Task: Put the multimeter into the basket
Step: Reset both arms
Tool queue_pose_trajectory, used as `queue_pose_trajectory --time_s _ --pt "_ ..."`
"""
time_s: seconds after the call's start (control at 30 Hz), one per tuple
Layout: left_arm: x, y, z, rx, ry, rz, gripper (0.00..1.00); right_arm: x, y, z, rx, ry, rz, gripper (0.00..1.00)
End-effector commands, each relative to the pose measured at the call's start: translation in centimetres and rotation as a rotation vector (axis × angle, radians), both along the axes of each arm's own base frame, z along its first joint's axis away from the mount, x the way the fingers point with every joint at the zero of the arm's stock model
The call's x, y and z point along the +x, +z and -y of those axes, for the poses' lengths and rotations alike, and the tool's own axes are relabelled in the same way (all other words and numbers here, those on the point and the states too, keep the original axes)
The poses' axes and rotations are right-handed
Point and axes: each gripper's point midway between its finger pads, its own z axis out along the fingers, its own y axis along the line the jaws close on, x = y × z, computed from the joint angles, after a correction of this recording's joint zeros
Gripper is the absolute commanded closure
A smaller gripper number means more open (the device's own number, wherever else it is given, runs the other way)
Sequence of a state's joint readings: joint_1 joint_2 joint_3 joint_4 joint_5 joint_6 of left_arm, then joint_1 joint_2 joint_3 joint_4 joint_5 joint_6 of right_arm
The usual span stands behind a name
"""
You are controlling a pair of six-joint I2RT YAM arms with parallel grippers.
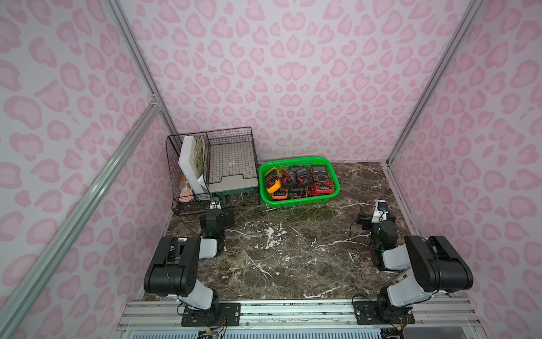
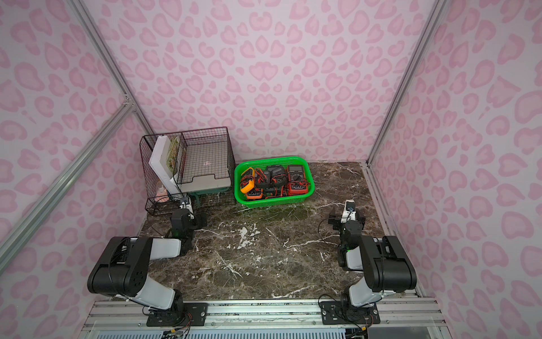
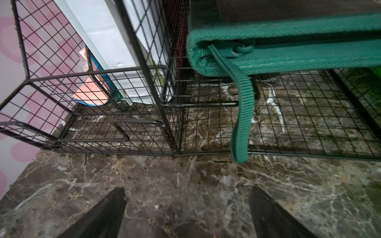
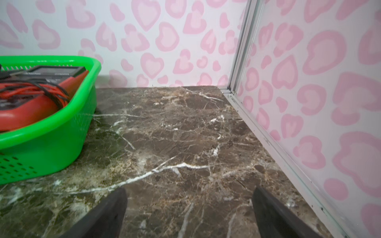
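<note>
The left pincer (image 3: 187,189) and right pincer (image 4: 189,187) gaped apart, empty, over the worktop (image 4: 185,134); the basket (image 4: 61,131) of multimeters (image 1: 319,174) sat ahead-left of the right pincer.

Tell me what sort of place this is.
Probably a robot test cell rather than a real workshop: a booth of patterned walls on an aluminium frame, a left arm and right arm bolted to a front rail, and a green basket of multimeters set out as props.

Both top views look down from high above onto the basket (image 1: 296,204). My right wrist camera, low and close, shares its right end; my left faces the wire rack (image 3: 144,61) beside it.
</note>
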State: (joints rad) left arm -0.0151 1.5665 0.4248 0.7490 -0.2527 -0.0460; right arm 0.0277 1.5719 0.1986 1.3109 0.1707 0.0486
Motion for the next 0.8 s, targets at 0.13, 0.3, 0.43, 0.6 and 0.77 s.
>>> queue_pose_trajectory --time_s 0.13,0.3,0.43,0.6,0.77 --pt "1.27 1.62 0.78 -0.062 -0.075 0.073 0.02 0.34 1.51 -0.11 -0.006 0.01 0.06 0.0" --pt "1.14 1.79 0.98 -0.069 -0.081 0.053 0.01 0.05 1.76 -0.14 -0.01 0.009 0.072 0.0" --pt "1.06 1.67 0.95 -0.072 -0.078 0.046 0.02 0.03 1.83 -0.17 -0.011 0.009 0.076 0.0" --pt "1.13 1.71 0.93 -0.073 -0.077 0.045 0.02 0.01 1.79 -0.17 -0.01 0.009 0.074 0.0" --pt "1.28 1.47 1.08 -0.07 -0.081 0.032 0.01 0.0 1.77 -0.17 -0.01 0.009 0.074 0.0"
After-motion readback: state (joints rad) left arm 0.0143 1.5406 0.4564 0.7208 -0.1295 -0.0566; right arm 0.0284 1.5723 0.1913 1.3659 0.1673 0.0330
